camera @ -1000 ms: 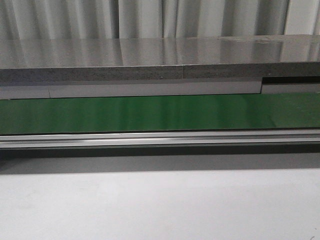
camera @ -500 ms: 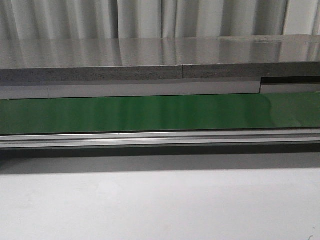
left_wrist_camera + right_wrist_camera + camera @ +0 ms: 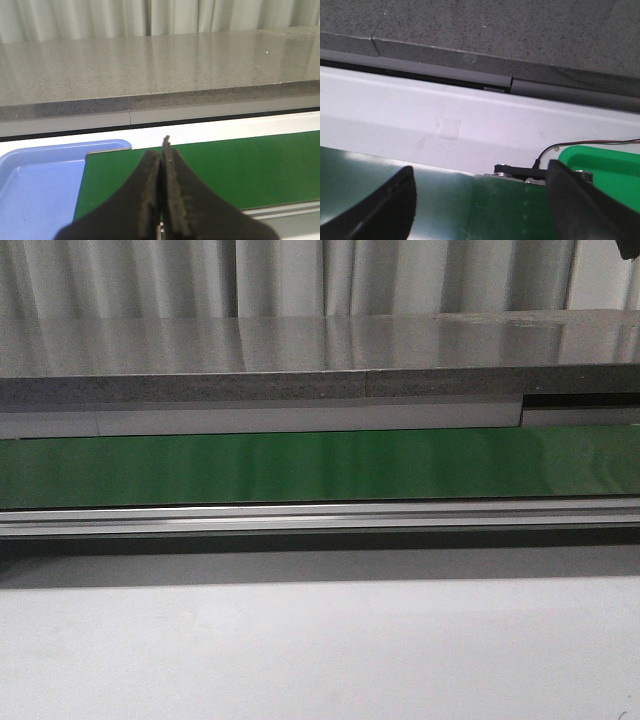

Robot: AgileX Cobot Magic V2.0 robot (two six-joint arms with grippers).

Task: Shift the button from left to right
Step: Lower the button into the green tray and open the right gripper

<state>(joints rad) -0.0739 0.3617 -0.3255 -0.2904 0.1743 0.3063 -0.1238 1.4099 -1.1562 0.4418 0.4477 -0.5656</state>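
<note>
So the left end effector [image 3: 161, 160] is pinched fully closed on nothing, above the green belt [image 3: 240, 170] beside a blue tray [image 3: 35, 185]. The right end effector [image 3: 480, 200] is spread wide over the belt. Button isn't visible anywhere.

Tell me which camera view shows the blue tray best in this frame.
The left wrist view. The blue tray appears only there, butting against the end of the green belt, beside the shut left gripper. Its visible part holds nothing. The front and right wrist views show belt but no blue tray.
</note>
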